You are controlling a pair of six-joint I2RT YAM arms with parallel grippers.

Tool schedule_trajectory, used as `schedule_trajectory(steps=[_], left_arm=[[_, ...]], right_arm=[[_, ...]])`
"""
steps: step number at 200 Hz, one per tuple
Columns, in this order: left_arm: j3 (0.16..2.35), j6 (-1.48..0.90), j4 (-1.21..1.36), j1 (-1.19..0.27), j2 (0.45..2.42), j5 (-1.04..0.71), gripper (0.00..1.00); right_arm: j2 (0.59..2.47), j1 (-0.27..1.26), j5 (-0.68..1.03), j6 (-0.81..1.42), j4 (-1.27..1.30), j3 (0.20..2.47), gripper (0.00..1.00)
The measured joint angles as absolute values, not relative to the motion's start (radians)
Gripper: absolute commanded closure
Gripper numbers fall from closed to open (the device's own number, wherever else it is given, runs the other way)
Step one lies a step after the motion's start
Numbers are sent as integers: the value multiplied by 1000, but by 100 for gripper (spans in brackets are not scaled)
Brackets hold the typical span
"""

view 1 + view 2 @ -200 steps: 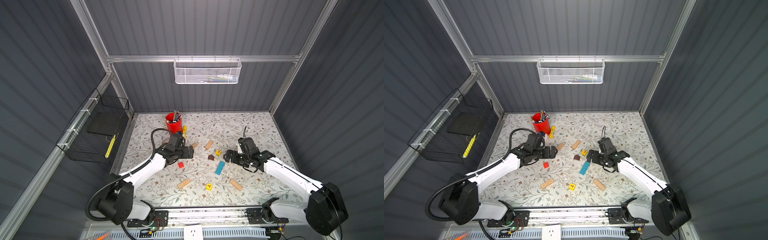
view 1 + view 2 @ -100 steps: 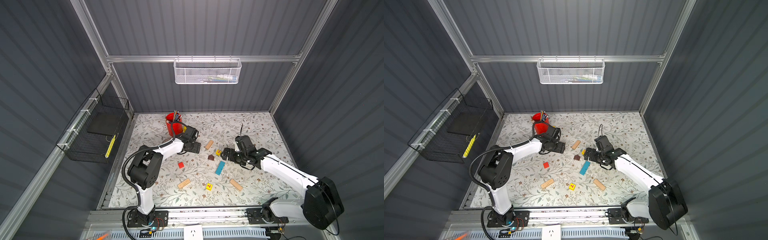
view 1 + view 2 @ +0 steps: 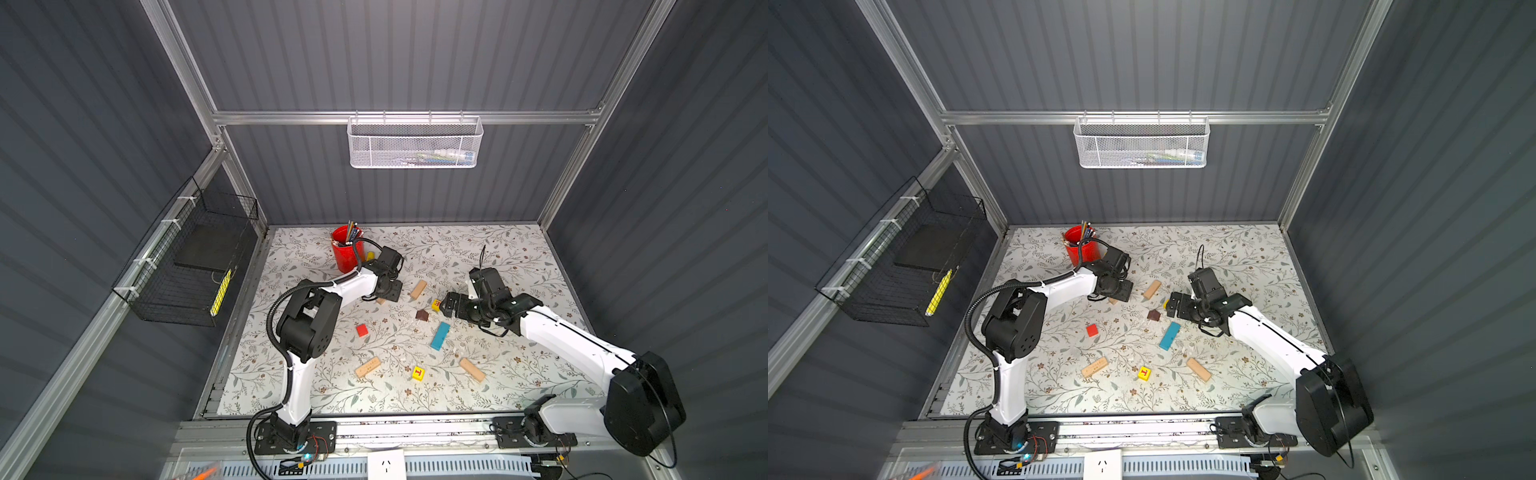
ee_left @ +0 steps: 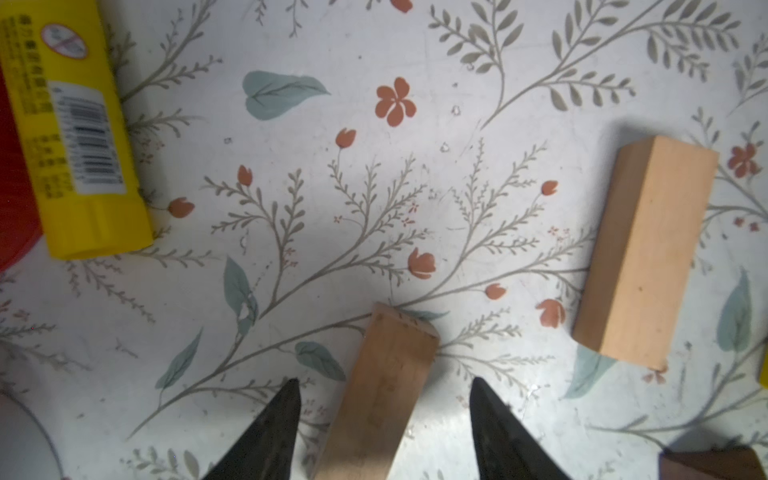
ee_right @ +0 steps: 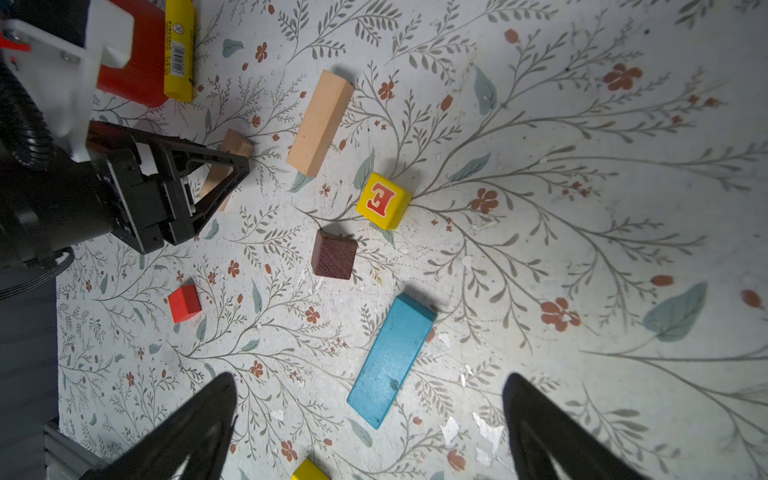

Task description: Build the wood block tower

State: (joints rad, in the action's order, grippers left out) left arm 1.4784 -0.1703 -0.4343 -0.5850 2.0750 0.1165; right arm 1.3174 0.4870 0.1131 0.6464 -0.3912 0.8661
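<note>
My left gripper (image 4: 385, 380) is open and straddles the end of a tan oblong (image 4: 395, 345) that lies on the mat, with a gap on each side. In a top view this gripper (image 3: 388, 291) sits beside the pen cup. A second tan oblong (image 4: 644, 257) lies close by. My right gripper (image 5: 370, 376) is wide open and empty above the blue oblong (image 5: 392, 357). Ahead of it are the dark brown roof piece (image 5: 334, 254), a yellow lettered cube (image 5: 383, 200) and the red cube (image 5: 184, 303). Two more tan oblongs (image 3: 368, 367) (image 3: 472, 369) and another yellow cube (image 3: 418, 373) lie near the front.
A red pen cup (image 3: 345, 251) stands at the back left with a yellow marker (image 4: 70, 124) lying beside it. A black wire basket (image 3: 191, 266) hangs on the left wall and a white mesh basket (image 3: 415, 143) on the back wall.
My left gripper has moved right and back onto the tan oblong near the pen cup, its elbow has folded up, and its jaws have narrowed. My right gripper has drifted slightly back.
</note>
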Motion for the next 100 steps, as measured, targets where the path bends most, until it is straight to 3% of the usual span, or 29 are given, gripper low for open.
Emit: schedule_trajectory(steps=[100], left_arm=[[1507, -195, -478, -585, 2108, 120, 65]], right_arm=[[1329, 487, 119, 643, -390, 866, 1]])
